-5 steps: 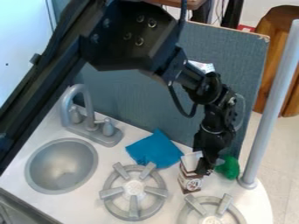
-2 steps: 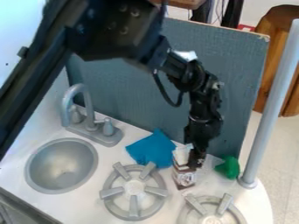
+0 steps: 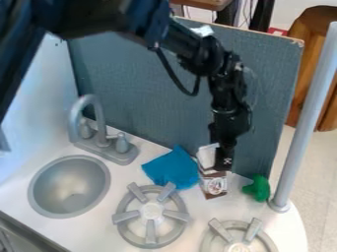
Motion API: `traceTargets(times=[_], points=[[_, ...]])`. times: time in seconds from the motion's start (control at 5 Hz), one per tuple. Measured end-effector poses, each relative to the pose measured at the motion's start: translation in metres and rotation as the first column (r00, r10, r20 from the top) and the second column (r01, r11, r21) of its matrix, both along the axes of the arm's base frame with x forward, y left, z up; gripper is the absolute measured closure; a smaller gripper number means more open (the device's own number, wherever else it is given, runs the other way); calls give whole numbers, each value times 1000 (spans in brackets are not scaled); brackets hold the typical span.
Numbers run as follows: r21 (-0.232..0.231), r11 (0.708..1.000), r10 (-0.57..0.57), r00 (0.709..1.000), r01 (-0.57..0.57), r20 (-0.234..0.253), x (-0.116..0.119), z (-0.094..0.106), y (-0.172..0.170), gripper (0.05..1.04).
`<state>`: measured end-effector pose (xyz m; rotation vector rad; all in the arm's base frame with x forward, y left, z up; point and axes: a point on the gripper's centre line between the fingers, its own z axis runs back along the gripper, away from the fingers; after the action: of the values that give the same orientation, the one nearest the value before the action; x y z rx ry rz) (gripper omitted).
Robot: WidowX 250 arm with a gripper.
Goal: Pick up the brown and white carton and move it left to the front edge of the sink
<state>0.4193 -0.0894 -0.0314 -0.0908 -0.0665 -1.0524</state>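
My gripper (image 3: 222,160) hangs down in front of the grey-blue back panel, right of centre, shut on a small brown-and-white carton (image 3: 215,185). The carton has a white top, and one dark finger covers part of its upper right side. It leans a little; whether its base touches the counter, I cannot tell. Just left of it lies a blue cloth (image 3: 172,167), and a green object (image 3: 258,188) lies on the counter to its right.
On the counter (image 3: 99,236) are a round grey sink (image 3: 69,187), a grey faucet (image 3: 99,128) behind it, and a stove burner (image 3: 151,211). Another burner (image 3: 238,241) is at the front right. A grey pole (image 3: 301,123) rises at the right edge.
The gripper and the carton have shifted together, first left, then toward the back panel and slightly right. The upper arm has moved up and left. The cloth and the green object have stayed put.
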Motion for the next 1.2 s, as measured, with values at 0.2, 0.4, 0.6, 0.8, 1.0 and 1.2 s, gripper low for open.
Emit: traceTargets(times=[0.2, 0.4, 0.6, 0.8, 1.0, 1.2], points=[[-14, 999, -30, 1000, 30, 1, -17, 18, 7, 243], [9, 997, -75, 997, 75, -21, -33, 18, 12, 243], [73, 994, -75, 997, 76, -14, -53, 20, 26, 243], [106, 994, -13, 1000, 10, 27, -72, 25, 41, 243], [124, 985, 121, 993, -122, 15, -88, 10, 64, 242], [130, 953, 273, 962, -274, 22, -107, -5, 90, 243]])
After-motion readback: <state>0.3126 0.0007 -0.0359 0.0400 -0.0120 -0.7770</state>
